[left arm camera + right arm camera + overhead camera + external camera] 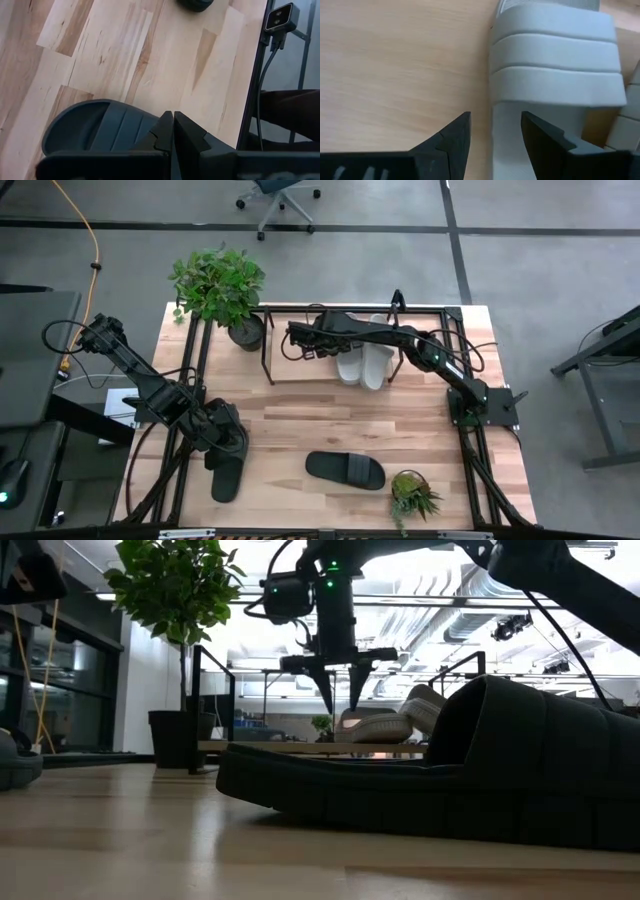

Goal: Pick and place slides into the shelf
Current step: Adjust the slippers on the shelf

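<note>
Grey slides (pixel 362 364) on shelf (pixel 300 370) board beside spread right fingers (pixel 495 131), left fingers (pixel 173 131) pressed together over black slide (pixel 227 472), second black slide (pixel 346 469) on surface well apart.
</note>
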